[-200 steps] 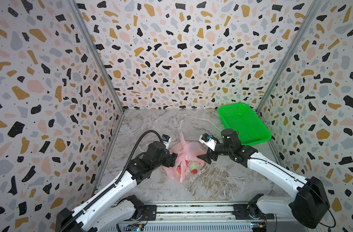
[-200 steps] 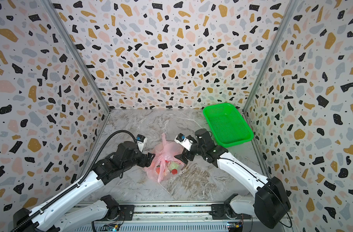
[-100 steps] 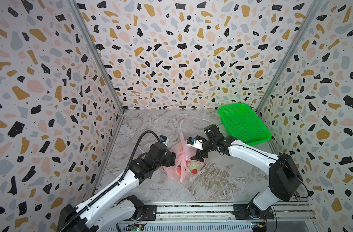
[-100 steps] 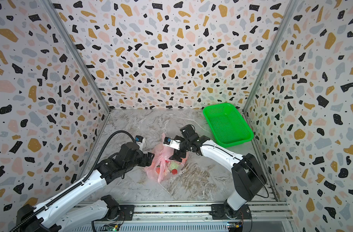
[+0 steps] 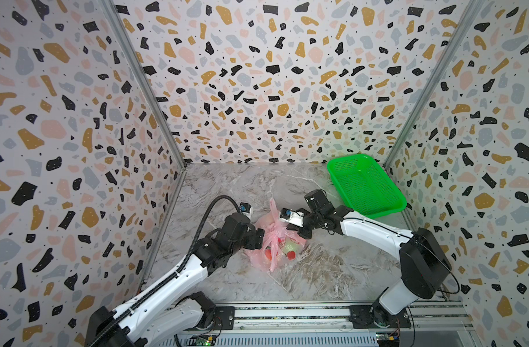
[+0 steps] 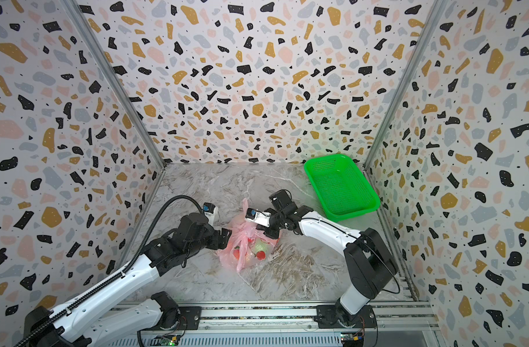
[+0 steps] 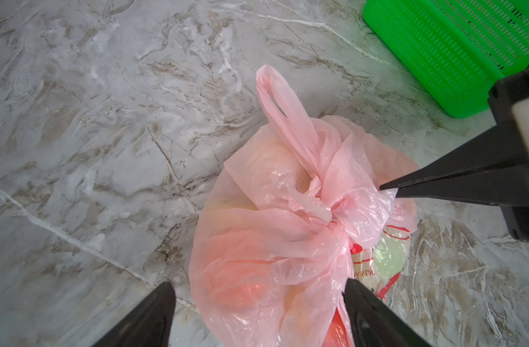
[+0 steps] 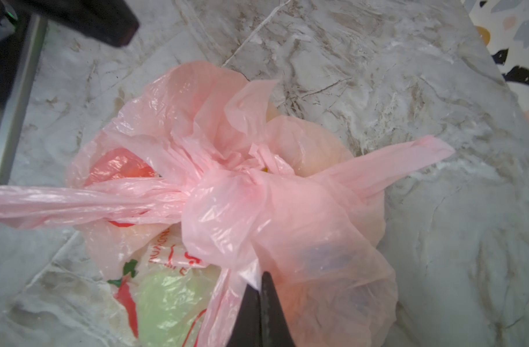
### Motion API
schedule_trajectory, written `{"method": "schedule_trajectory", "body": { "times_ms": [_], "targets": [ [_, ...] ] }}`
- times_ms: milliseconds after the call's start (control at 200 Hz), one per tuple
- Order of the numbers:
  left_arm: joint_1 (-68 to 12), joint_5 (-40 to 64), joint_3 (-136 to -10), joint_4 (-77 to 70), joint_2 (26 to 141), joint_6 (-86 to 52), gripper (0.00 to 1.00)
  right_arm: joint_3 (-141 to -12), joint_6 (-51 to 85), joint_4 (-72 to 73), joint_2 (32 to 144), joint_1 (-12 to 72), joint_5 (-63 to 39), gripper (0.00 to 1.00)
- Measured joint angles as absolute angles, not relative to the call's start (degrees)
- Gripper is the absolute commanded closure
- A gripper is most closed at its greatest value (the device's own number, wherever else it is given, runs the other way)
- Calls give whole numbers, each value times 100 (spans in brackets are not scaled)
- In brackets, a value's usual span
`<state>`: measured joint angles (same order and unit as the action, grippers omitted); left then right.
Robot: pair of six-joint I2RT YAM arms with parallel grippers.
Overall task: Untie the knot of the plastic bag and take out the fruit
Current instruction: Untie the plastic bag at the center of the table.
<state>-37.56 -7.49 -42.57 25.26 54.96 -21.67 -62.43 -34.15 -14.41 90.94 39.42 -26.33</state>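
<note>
Since a second ago our right gripper (image 8: 258,281) has reached in and pinched together on the plastic bag (image 7: 266,249) beside the knot (image 8: 224,192); our left gripper (image 7: 257,312) stands wide apart around the bag mid-table.

We see the plastic bag (image 5: 273,240) mid-table (image 5: 227,186) with the fruit (image 5: 290,248) inside, the left gripper (image 5: 258,238) just left, the right gripper (image 5: 293,229) at its far-right side, the basket (image 5: 365,186) far right.
</note>
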Motion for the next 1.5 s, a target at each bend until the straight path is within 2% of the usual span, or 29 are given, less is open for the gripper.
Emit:
{"method": "schedule_trajectory", "body": {
  "times_ms": [245, 521, 676, 821, 1076, 1251, 1371, 1497],
  "targets": [
    [-3804, -305, -4292, 2528, 5782, -1647, 0, -5680, -2589, -1372, 8182, 3798, -2027, 100],
    [-4051, 255, -4504, 2329, 6134, -980, 0, -5625, -1411, -1898, 7867, 3645, -1402, 100],
    [-4510, 425, -4613, 2025, 6313, -694, 2, -5623, -792, -2259, 7863, 3588, -1343, 100],
    [-4864, 239, -4609, 1774, 6440, -517, 10, -5623, -456, -2283, 7752, 3583, -1345, 100],
    [-4864, -226, -4589, 1396, 6993, -213, 30, -5623, -331, -2283, 7644, 3583, -1345, 100],
    [-4866, -252, -4589, 1247, 7408, -86, 32, -5623, -325, -2274, 7644, 3583, -1345, 100],
    [-4866, -242, -4589, 1140, 7496, -38, 37, -5623, -322, -2272, 7644, 3583, -1345, 100],
    [-4866, -248, -4589, 1059, 7623, 8, 54, -5623, -325, -2265, 7644, 3583, -1345, 100]
  ]
}}
